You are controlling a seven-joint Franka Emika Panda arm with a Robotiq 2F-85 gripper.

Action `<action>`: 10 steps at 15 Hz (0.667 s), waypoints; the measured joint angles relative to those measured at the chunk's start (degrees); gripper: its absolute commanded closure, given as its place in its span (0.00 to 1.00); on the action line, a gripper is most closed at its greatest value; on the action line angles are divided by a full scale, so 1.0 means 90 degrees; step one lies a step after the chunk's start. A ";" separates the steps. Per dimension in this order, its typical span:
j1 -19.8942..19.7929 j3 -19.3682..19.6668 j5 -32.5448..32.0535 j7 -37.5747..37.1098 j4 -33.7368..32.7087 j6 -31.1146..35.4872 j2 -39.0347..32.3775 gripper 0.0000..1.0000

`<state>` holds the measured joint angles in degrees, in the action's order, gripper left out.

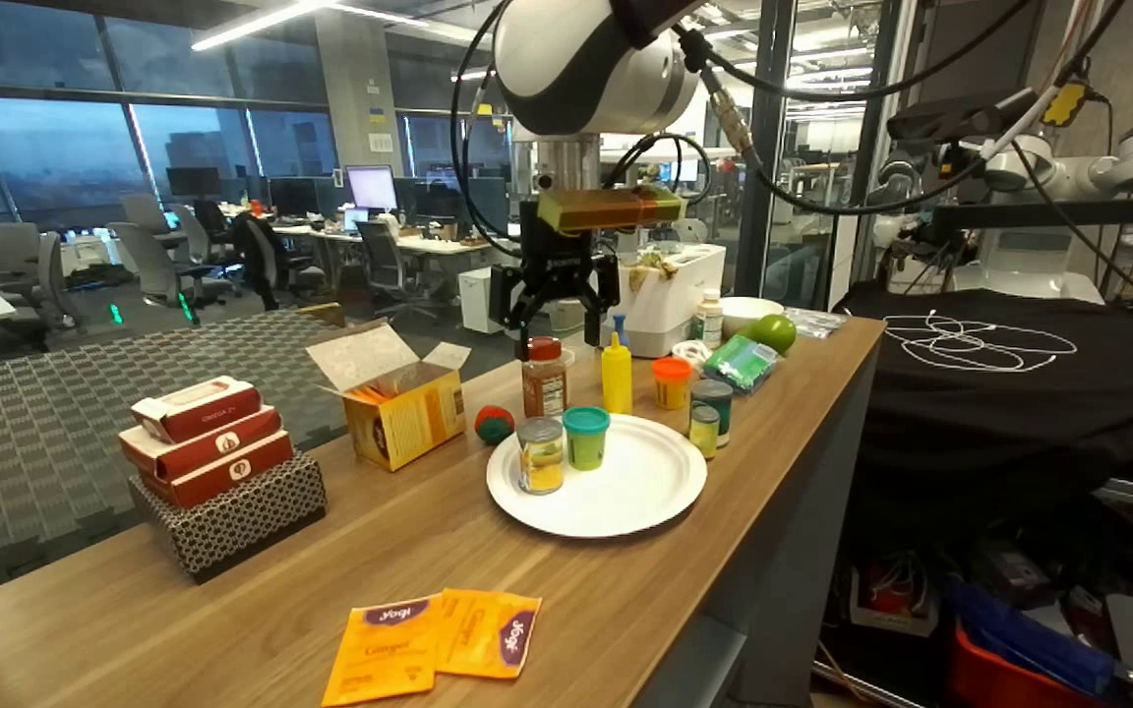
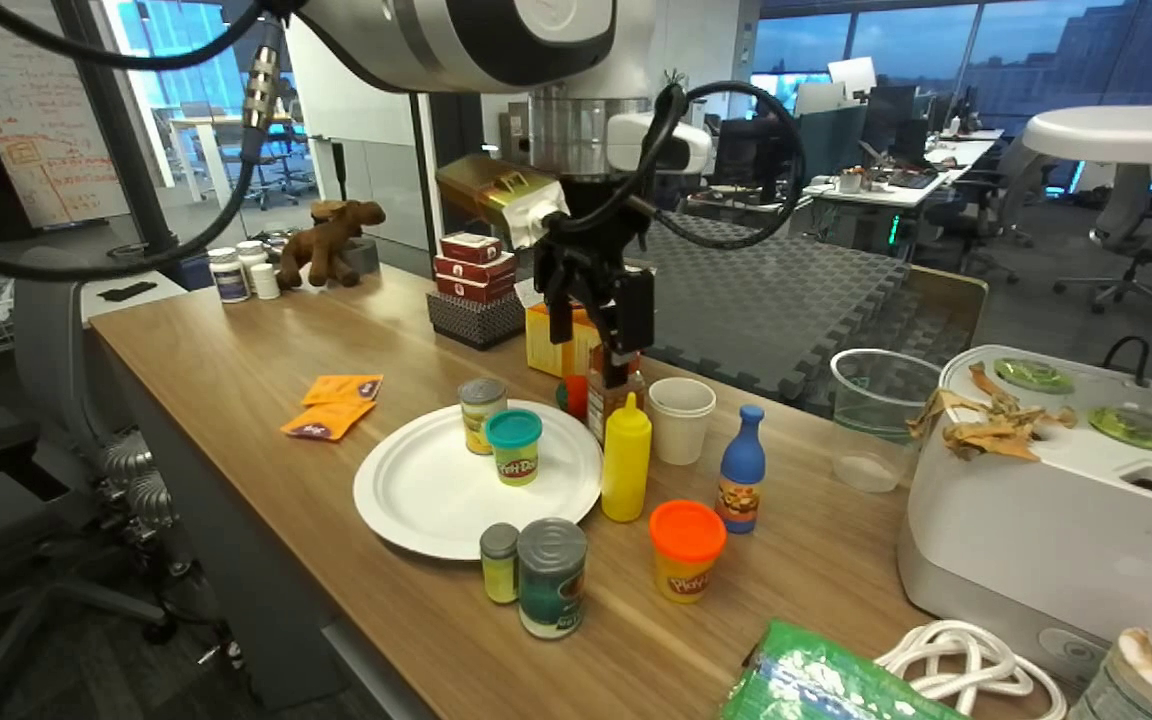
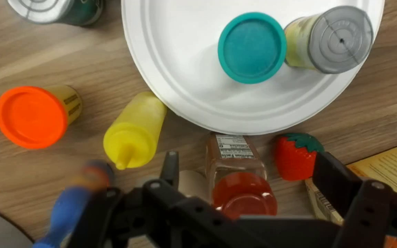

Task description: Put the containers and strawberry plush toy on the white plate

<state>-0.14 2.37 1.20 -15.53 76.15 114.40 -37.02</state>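
Claw (image 1: pixel 559 345) gripped nothing: fingers spread, one each side of the jar (image 3: pixel 241 182) as the wrist view had it. Jar stood upright right below; couldn't tell if tips were level with its red lid. My read: lined up for a top pick. Reddish-brown stuff showed through its wall, fill unclear. Strawberry (image 3: pixel 294 158) sat on the table (image 1: pixel 596 600) by one fingertip, just beside jar and plate (image 3: pixel 184 62) but off the plate; could get nudged on the way down. Cup (image 2: pixel 681 432) stood by the opposite finger, mouth up, insides not readable. Bottle (image 3: pixel 135 131) was past that finger, upright at the plate rim, opaque, level unknown. Plate lay ahead of the claw, teal tub (image 3: pixel 252 48) and can (image 3: pixel 329 41) side by side on it, probably bunched to save room; both capped, contents hidden. Box (image 1: pixel 414 418) sat past the strawberry, flaps up, orange sachets (image 1: pixel 370 396) inside, likely for easy access. Orange tub (image 3: pixel 37 115) was out beyond bottle, lid on. Small jar (image 2: pixel 500 563) and green can (image 2: pixel 552 578) stood farthest, paired just off the plate, so not loaded, and sealed as far as I could see
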 measured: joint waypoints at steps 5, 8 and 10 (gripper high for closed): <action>-0.0085 0.0001 0.0000 0.0129 -0.0854 -0.0037 -0.0574 0.34; -0.0094 0.0001 0.0000 0.0214 -0.1238 -0.0112 -0.0784 0.58; -0.0091 -0.0001 0.0000 0.0278 -0.1403 -0.0174 -0.0862 0.73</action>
<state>-0.97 2.37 1.20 -13.03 63.52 112.84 -44.78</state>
